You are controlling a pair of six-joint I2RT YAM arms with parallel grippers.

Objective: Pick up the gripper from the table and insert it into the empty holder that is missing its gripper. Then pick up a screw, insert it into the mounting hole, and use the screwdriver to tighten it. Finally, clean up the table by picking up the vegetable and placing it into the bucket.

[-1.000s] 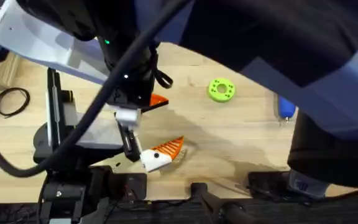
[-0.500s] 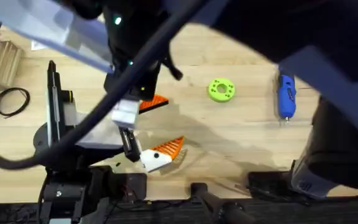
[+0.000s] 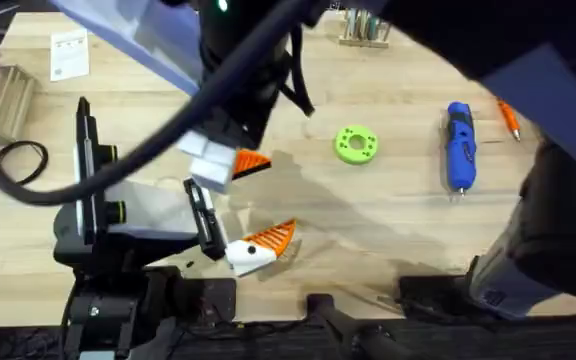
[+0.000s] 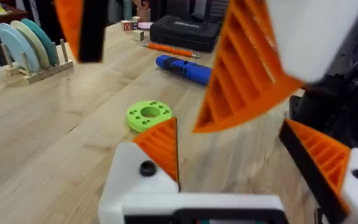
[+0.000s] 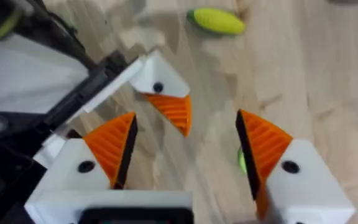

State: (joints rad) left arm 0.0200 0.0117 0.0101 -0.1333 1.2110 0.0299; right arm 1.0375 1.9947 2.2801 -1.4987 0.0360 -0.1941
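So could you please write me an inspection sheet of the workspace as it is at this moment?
Surface: light wooden table, no spills seen.
Job's things: blue screwdriver lying flat; yellow corn cob on the wood.
Clutter: green disc; thin orange tool beside the screwdriver.
Grippers: left gripper, jaws open, empty; right gripper, jaws open, empty.
Cables: coiled black cable at the left; thick black cable crossing over the table.
Surroundings: plate rack and black case at the far end.
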